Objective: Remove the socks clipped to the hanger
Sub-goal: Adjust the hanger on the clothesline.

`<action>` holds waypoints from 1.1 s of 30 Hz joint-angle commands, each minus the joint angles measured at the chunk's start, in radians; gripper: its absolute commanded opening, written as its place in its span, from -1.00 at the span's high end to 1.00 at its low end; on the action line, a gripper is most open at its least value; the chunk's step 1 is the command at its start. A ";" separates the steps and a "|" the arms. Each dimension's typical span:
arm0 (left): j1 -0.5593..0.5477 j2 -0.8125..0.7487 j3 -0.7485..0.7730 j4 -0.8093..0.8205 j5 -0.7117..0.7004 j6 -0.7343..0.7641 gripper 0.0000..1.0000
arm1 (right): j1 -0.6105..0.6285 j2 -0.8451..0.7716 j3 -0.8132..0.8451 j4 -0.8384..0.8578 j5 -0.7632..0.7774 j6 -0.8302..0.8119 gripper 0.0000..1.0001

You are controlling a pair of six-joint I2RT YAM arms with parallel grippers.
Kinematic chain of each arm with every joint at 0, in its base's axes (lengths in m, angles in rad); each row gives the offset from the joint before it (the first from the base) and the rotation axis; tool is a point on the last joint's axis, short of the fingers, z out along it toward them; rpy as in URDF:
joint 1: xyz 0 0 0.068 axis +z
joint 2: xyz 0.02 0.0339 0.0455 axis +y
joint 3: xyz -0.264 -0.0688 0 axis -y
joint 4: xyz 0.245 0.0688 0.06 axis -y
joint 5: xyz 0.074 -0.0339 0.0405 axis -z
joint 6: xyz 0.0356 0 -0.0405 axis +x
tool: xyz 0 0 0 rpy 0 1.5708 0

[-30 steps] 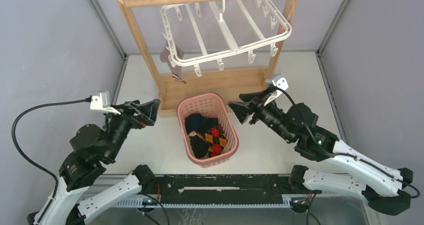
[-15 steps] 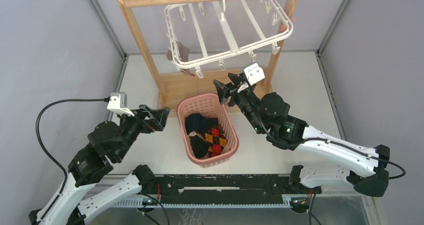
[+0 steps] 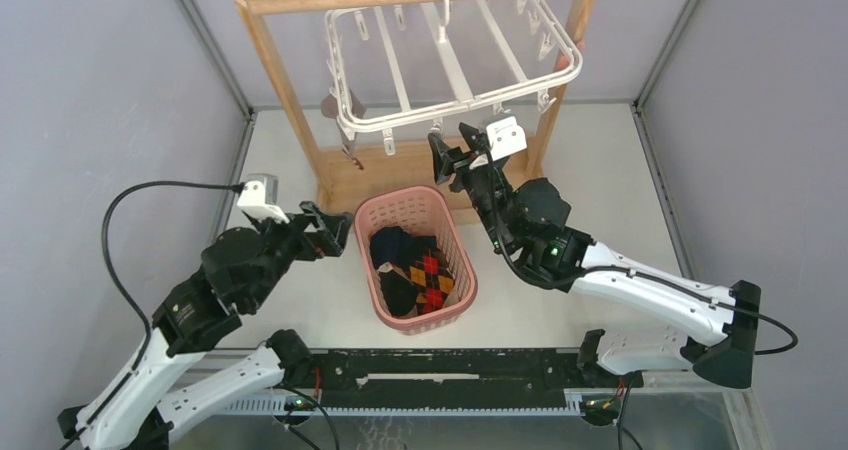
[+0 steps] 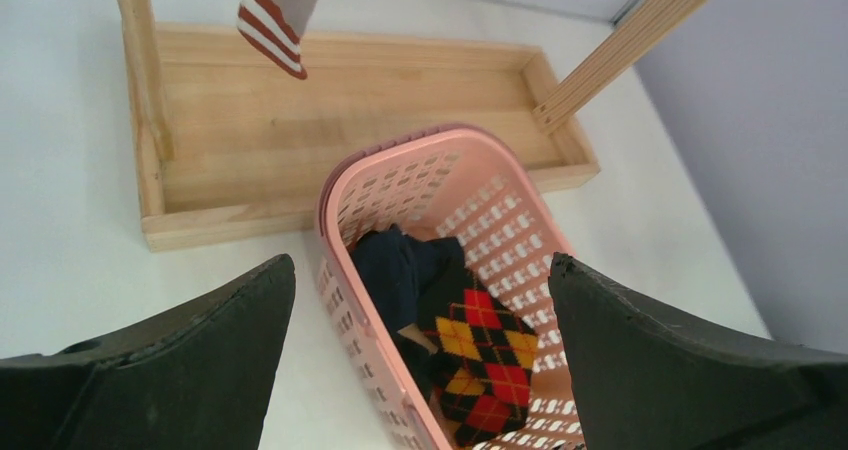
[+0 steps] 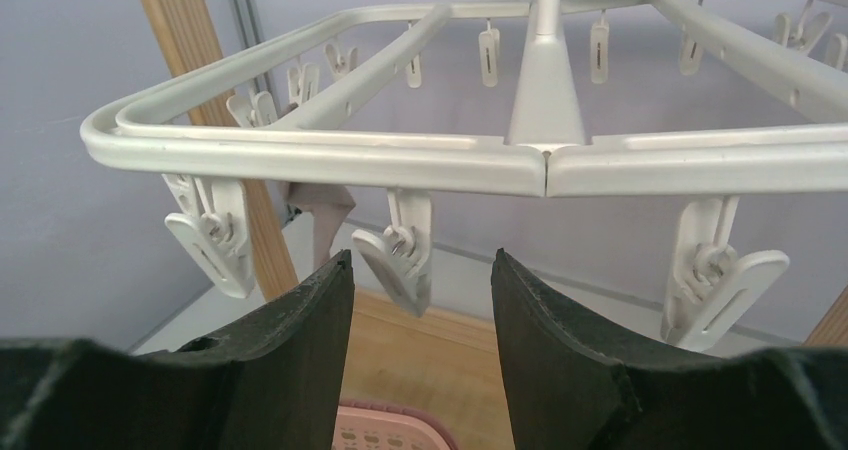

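We are holding our right claw [image 5: 420,270] just under the near rail of the hanger [image 5: 400,155], its jaws standing partly apart with nothing between them. A bare clip [image 5: 400,250] is dangling just above the gap between its tips. The one sock [image 5: 320,215] we are seeing on the hanger is hanging beyond this claw and off to its left, by the rack [image 5: 190,30] post, though from here we are not making out the clip pinching it. Below the claw, the basket [image 3: 465,270] is holding the other socks [image 3: 425,275]. Our left claw [image 3: 335,232] is hovering wide apart and empty, with the basket just ahead of it and the sock's striped cuff high ahead. To do this step well, we are judging that the right claw should be closing on the bare clip just ahead of it at the near rail so the hanger is not swinging. The left claw should then be going to the sock and taking it off while the right claw is holding the hanger.
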 commanded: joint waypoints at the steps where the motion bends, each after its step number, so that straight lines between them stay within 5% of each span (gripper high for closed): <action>1: -0.003 0.098 0.088 -0.070 -0.043 0.029 -1.00 | -0.008 0.010 0.043 0.092 -0.045 -0.008 -0.20; 15: -0.004 0.338 0.317 -0.315 -0.330 0.071 -1.00 | -0.010 0.072 0.086 0.121 -0.020 -0.011 -0.19; 26: -0.004 0.377 0.364 -0.408 -0.403 0.043 -1.00 | -0.022 0.098 0.111 0.097 0.021 -0.012 0.51; 33: -0.005 0.391 0.372 -0.433 -0.438 0.042 -1.00 | -0.038 0.061 0.112 0.049 0.015 0.003 0.71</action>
